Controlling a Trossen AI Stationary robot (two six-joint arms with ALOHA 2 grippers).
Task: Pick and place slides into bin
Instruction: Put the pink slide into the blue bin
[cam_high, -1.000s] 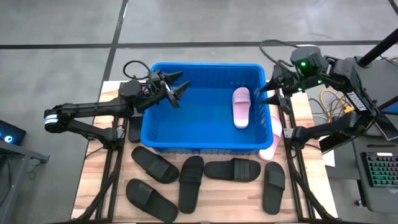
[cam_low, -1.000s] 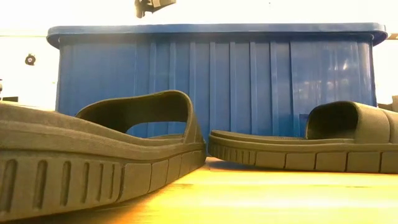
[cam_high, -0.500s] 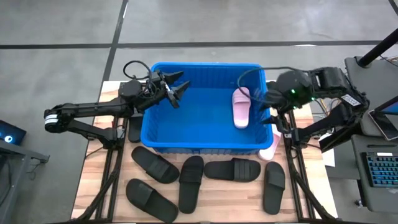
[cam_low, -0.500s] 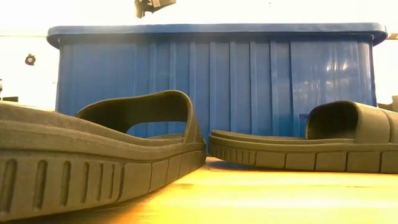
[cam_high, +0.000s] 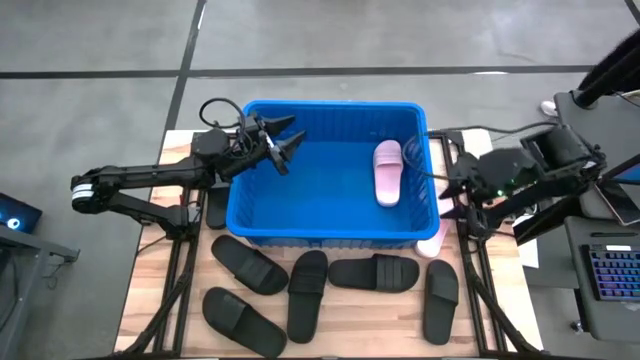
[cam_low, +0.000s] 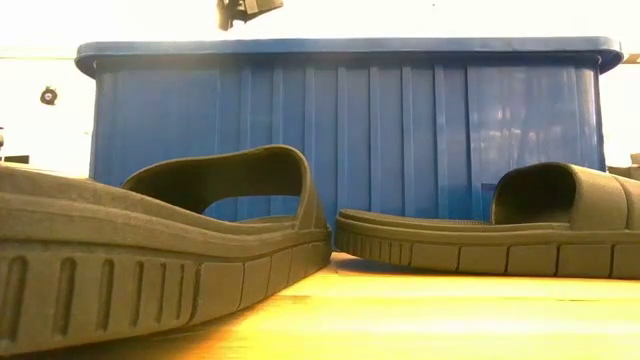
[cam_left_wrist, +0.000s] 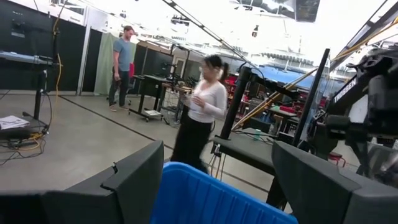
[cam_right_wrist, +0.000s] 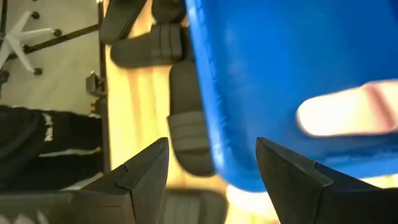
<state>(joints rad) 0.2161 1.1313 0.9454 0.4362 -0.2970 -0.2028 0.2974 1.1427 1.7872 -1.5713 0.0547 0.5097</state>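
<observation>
L claw (cam_high: 285, 147) open, empty, over bin (cam_high: 325, 236) far-left corner. R claw (cam_high: 447, 190) open, empty, just outside bin's right wall, above table (cam_high: 370, 325). Pink slide (cam_high: 387, 171) in bin, near R claw; 2nd pink slide (cam_high: 432, 243) on table just below R claw. Black slides (cam_high: 373, 272) on table by bin's near wall, well apart from both claws.

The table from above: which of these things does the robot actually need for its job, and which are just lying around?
Needed:
- blue bin
- pink slide inside it
- second pink slide outside it
- black slides on the table

Lying around:
- keyboard
- cables
</observation>
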